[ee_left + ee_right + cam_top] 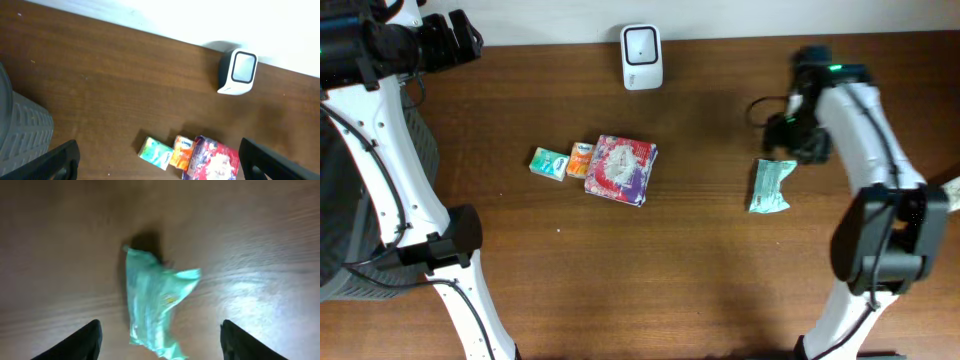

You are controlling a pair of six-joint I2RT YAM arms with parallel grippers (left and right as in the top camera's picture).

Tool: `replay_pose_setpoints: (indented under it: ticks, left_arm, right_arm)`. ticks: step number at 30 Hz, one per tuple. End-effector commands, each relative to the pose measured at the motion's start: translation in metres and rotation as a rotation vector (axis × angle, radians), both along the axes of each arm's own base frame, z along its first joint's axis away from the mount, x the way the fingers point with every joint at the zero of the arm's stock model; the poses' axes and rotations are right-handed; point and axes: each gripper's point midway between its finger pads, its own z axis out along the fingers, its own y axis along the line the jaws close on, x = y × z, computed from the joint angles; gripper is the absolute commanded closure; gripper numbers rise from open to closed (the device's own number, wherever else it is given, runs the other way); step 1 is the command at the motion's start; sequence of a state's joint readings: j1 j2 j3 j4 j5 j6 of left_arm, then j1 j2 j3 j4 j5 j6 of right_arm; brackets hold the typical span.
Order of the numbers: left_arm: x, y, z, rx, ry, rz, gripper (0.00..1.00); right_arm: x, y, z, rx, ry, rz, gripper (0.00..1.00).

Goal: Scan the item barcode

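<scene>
A crumpled pale-green packet [771,187] lies flat on the dark wooden counter [700,270] toward its right side, directly beneath the robot's right hand [160,325]. That hand is spread open. In the right wrist view its two dark fingers [80,342] stand on either side of the packet, clear of the wrapper and touching none of it. The packet looks blurred in that view, and no barcode can be made out on it.

From overhead, the right arm's black wrist hangs just past the packet's far end, and its white forearm runs down the counter's right side.

The white barcode scanner [641,57] stands at the counter's far edge against the pale wall, well apart from the packet and to its left. Its dark window is visible in the left wrist view.

Three other goods sit in a row near the middle of the counter, touching or nearly so. They are a small green box [549,163], an orange box [580,159] and a larger red-and-purple patterned pack [621,169]. They lie in front of the scanner, to the packet's left.

The left hand [159,144] hangs high over the far left corner with its fingers wide open and holding nothing. A grey ribbed bin [25,130] stands on the counter's left side.
</scene>
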State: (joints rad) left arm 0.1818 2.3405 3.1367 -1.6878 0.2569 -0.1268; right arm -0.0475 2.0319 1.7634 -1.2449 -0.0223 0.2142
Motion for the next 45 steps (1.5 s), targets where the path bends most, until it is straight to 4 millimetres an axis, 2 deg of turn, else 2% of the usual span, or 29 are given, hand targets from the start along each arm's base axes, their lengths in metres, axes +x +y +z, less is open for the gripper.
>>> replay_pose_setpoints:
  ticks: [1,3,5,6,7,9,11,13,14,15,17,19,21,23,24,26,28,29,30,32,33,34,36,38,42,43,45]
  left_arm:
    - [0.001,-0.001,-0.002,0.007,0.002,-0.011,0.01]
    - [0.001,-0.001,-0.002,0.007,0.002,-0.011,0.01]
    - [0.001,-0.001,-0.002,0.007,0.002,-0.011,0.01]
    - [0.001,-0.001,-0.002,0.007,0.002,-0.011,0.01]
    - [0.001,-0.001,-0.002,0.007,0.002,-0.011,0.01]
    - [0.001,-0.001,-0.002,0.007,0.002,-0.011,0.01]
    - [0.001,-0.001,-0.002,0.007,0.002,-0.011,0.01]
    - [0.001,-0.001,-0.002,0.007,0.002,-0.011,0.01]
    - [0.001,-0.001,-0.002,0.007,0.002,-0.011,0.01]
    - [0.001,-0.001,-0.002,0.007,0.002,-0.011,0.01]
    - [0.001,-0.001,-0.002,0.007,0.002,-0.011,0.01]
    - [0.001,-0.001,-0.002,0.007,0.002,-0.011,0.01]
    - [0.001,-0.001,-0.002,0.007,0.002,-0.011,0.01]
    - [0.001,-0.001,-0.002,0.007,0.002,-0.011,0.01]
    - [0.001,-0.001,-0.002,0.007,0.002,-0.011,0.01]
    - [0.001,-0.001,-0.002,0.007,0.002,-0.011,0.01]
    - [0.001,-0.001,-0.002,0.007,0.002,-0.011,0.01]
    - [0.001,-0.001,-0.002,0.007,0.002,-0.011,0.01]
    - [0.001,-0.001,-0.002,0.007,0.002,-0.011,0.01]
    - [0.001,-0.001,-0.002,0.007,0.002,-0.011,0.01]
    - [0.001,-0.001,-0.002,0.007,0.002,-0.011,0.01]
    - [0.001,-0.001,-0.002,0.007,0.002,-0.011,0.01]
    - [0.001,-0.001,-0.002,0.007,0.002,-0.011,0.01]
    - [0.001,-0.001,-0.002,0.007,0.002,-0.011,0.01]
    - [0.001,-0.001,-0.002,0.007,0.002,-0.011,0.01]
    - [0.001,-0.001,-0.002,0.007,0.002,-0.011,0.01]
    - [0.001,-0.001,-0.002,0.007,0.002,-0.011,0.01]
  right_arm:
    - [-0.003,-0.009,0.012,0.338,-0.065,0.048,0.22]
    - [-0.012,-0.014,-0.003,0.483,-0.077,0.068,0.13]
    - [-0.018,-0.009,-0.022,0.565,-0.081,0.067,0.13]
    - [-0.023,-0.003,-0.039,0.590,-0.077,0.065,0.13]
    - [-0.027,0.004,-0.055,0.626,-0.091,0.063,0.21]
    - [-0.031,0.019,-0.068,0.692,-0.123,0.075,0.29]
    - [-0.035,0.030,-0.074,0.689,-0.107,0.100,0.51]
    - [-0.032,0.037,-0.072,0.686,-0.104,0.111,0.89]
    - [-0.028,0.039,-0.067,0.678,-0.096,0.101,0.96]
    - [-0.024,0.036,-0.062,0.630,-0.071,0.083,0.96]
    - [-0.020,0.023,-0.052,0.394,0.006,0.081,0.96]
    - [-0.016,0.016,-0.047,0.049,0.057,0.053,0.96]
    - [-0.020,0.010,-0.046,-0.291,0.055,-0.032,0.96]
    - [-0.026,0.023,-0.043,-0.505,0.011,-0.028,0.96]
    - [-0.031,0.036,-0.048,-0.575,-0.002,0.008,0.96]
    - [-0.041,0.063,-0.067,-0.583,0.023,0.091,0.96]
    - [-0.054,0.105,-0.087,-0.457,0.062,0.149,0.78]
    - [-0.057,0.123,-0.090,-0.402,0.062,0.169,0.69]
    - [-0.059,0.153,-0.090,-0.313,0.058,0.202,0.46]
    - [-0.056,0.184,-0.078,-0.236,0.036,0.240,0.46]
    - [-0.053,0.192,-0.071,-0.227,0.021,0.255,0.46]
    - [-0.045,0.199,-0.055,-0.215,-0.001,0.258,0.49]
    - [-0.038,0.199,-0.039,-0.220,-0.019,0.254,0.96]
    - [-0.031,0.178,-0.033,-0.340,-0.049,0.248,0.96]
    - [-0.032,0.168,-0.034,-0.342,-0.013,0.304,0.96]
    - [-0.031,0.167,-0.035,-0.324,-0.006,0.295,0.96]
    - [-0.031,0.182,-0.042,-0.100,0.043,0.348,0.96]
